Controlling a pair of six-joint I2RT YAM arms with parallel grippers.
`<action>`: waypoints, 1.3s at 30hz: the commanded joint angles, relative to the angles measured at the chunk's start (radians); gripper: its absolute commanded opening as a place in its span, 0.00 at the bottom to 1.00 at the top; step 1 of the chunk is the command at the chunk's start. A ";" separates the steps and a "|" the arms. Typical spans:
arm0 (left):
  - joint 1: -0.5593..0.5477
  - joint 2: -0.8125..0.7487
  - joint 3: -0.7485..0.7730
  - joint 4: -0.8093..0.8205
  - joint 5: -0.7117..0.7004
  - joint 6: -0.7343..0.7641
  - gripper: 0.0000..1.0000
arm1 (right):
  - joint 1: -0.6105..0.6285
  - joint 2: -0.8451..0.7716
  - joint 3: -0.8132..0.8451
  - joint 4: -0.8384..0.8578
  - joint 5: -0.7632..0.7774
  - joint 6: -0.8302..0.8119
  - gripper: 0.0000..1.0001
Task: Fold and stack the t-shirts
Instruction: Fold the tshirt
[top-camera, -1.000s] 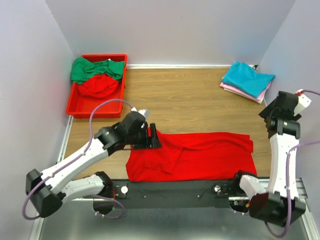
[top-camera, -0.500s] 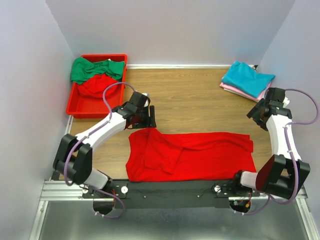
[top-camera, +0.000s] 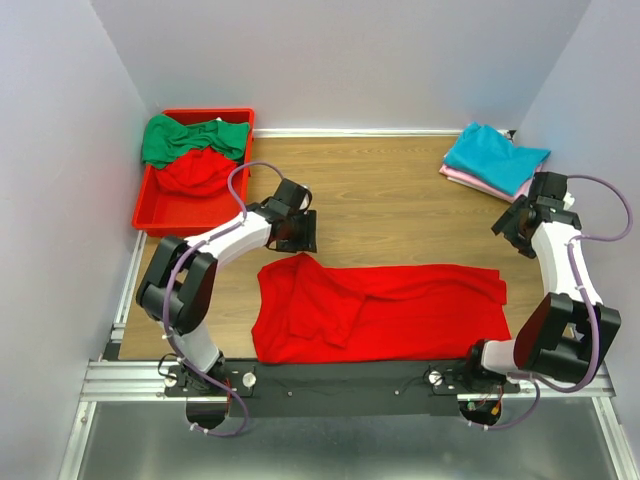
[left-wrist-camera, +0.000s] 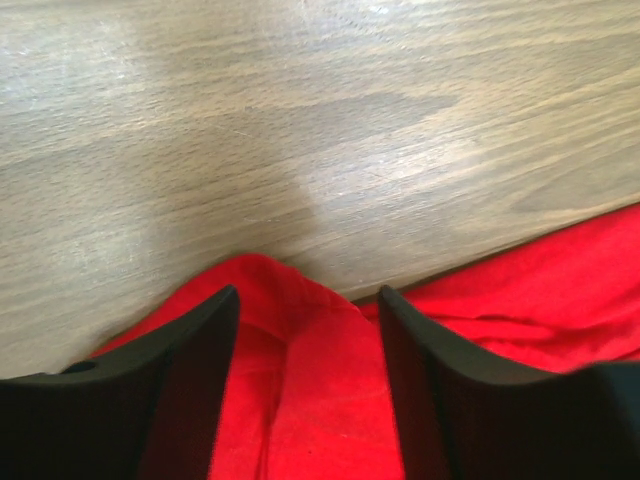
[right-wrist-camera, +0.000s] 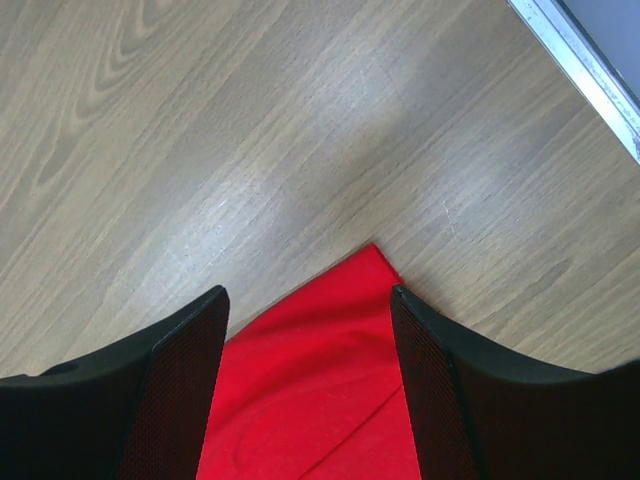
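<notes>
A bright red t-shirt (top-camera: 400, 310) lies spread and partly folded on the wooden table near the front edge. My left gripper (top-camera: 298, 234) is open and empty, just beyond the shirt's far left corner. In the left wrist view that corner (left-wrist-camera: 320, 380) shows between the spread fingers of the left gripper (left-wrist-camera: 307, 292). My right gripper (top-camera: 514, 234) is open and empty, above and beyond the shirt's far right corner. In the right wrist view that corner (right-wrist-camera: 320, 380) lies below, between the fingers of the right gripper (right-wrist-camera: 308, 291).
A red plastic bin (top-camera: 190, 218) at the far left holds a green shirt (top-camera: 190, 138) and a red one (top-camera: 195, 172). A folded teal shirt (top-camera: 495, 155) lies on a pink one (top-camera: 462, 177) at the far right. Walls close in on both sides.
My left gripper has pulled back from the shirt's left corner toward the far side. My right arm has swung in to the left, just beyond the shirt's far right corner.
</notes>
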 joint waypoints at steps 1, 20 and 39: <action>0.005 0.022 0.011 0.019 0.030 0.030 0.61 | 0.000 0.016 -0.005 0.026 -0.014 -0.019 0.73; 0.005 -0.011 -0.029 0.035 0.010 0.007 0.00 | 0.000 0.220 -0.068 0.091 -0.056 -0.059 0.72; 0.011 -0.243 -0.176 0.044 -0.059 -0.083 0.00 | -0.009 0.324 -0.105 0.082 -0.063 -0.006 0.58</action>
